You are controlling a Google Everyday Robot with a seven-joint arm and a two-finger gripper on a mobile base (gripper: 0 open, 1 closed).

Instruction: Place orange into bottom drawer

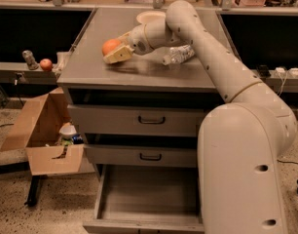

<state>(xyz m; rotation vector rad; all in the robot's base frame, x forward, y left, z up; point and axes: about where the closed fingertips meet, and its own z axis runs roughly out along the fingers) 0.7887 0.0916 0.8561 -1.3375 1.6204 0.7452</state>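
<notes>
Grasp stage: the robot's cream two-finger gripper (114, 49) sat at the round bright orange (110, 46) atop the grey metal cabinet (90, 73); whether it gripped was unclear. Next, likely, a lift toward the cabinet's open grey bottom drawer (149, 191).

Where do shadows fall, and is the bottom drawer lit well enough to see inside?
Camera view: warm, fairly even light. The gripper, at the orange over the cabinet top, throws a soft shadow on that surface just in front of it. The bottom drawer is open and lit to its floor; the arm hides its right side.
</notes>
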